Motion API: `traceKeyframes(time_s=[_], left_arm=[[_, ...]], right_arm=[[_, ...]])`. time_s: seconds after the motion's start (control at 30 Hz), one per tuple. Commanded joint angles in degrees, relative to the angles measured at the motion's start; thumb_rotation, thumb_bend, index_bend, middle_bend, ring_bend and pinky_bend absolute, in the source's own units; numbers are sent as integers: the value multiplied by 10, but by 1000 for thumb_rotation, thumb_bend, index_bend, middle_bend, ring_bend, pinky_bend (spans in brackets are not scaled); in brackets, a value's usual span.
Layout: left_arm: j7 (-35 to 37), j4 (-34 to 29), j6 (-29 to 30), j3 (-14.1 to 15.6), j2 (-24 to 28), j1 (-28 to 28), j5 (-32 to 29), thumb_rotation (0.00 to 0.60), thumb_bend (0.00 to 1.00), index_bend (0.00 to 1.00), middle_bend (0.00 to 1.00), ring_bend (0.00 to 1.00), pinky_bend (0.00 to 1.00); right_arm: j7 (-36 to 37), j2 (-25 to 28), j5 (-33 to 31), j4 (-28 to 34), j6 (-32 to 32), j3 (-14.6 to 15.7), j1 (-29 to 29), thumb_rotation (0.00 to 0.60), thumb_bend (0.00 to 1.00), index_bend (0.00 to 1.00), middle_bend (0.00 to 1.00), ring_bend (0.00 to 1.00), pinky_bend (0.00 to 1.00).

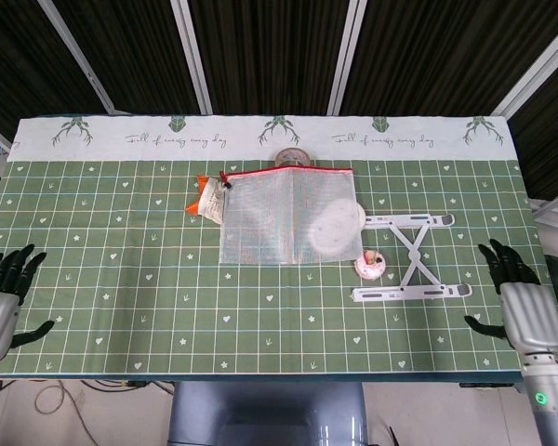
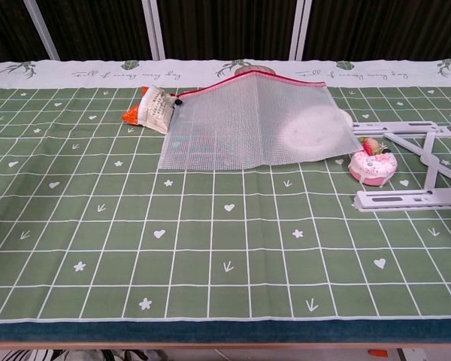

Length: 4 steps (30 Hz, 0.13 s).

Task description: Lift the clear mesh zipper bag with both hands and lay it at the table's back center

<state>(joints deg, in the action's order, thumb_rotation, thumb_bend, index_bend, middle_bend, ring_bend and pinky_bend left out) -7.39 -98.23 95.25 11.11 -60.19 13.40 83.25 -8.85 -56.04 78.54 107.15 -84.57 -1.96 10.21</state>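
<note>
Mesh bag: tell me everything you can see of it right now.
The mesh bag is a clear, flat rectangular pouch of fine grid mesh with a red zipper along its back edge and a dark pull at the left end. It lies at the table's back center, zipper edge raised over a tape roll. A round white thing shows through its right part. Its left edge overlaps an orange-and-white packet. Neither hand touches it.

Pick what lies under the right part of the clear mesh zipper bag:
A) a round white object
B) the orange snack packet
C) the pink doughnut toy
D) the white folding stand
A: a pale round object shows through the mesh zipper bag near its right edge, while the folding stand, doughnut toy and snack packet all lie outside it.
</note>
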Motion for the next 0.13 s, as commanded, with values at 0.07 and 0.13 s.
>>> traceKeyframes(time_s=[0.07,0.13], left_arm=[[51,75,58,-4,-32,-43,30,600,80,0,0,0,0],[53,91,66,-13,-39,-49,31,600,80,0,0,0,0]], right_arm=[[68,-39,54,-100,-86,27,-66,600,130,0,0,0,197],[69,-44,52,-105,-92,23,-70,600,129,0,0,0,197]])
